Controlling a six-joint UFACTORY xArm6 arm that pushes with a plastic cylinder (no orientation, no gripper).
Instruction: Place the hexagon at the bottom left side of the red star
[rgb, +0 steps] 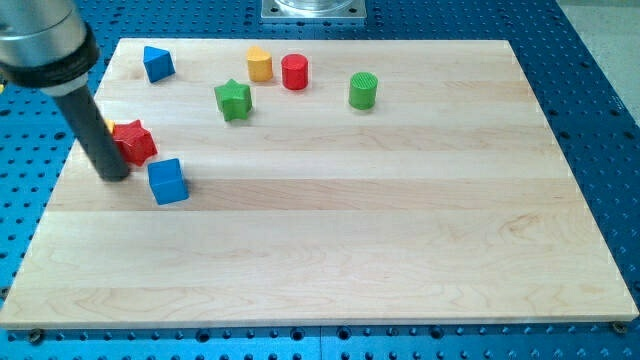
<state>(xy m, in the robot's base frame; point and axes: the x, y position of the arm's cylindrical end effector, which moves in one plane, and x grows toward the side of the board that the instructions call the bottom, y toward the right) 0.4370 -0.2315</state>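
My tip (115, 177): bare rod end, holding nothing, on the board (400, 250) just left of red star (133, 142); blue cube (168, 181) close on its right.

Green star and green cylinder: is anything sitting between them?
Nothing lies directly between the green star and green cylinder; the camera view shows bare board. The red cylinder sits slightly above.

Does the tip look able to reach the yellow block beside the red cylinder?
Probably yes: my tip sits lower left of the red star; skirting it and the green star, bare board leads to the yellow block.
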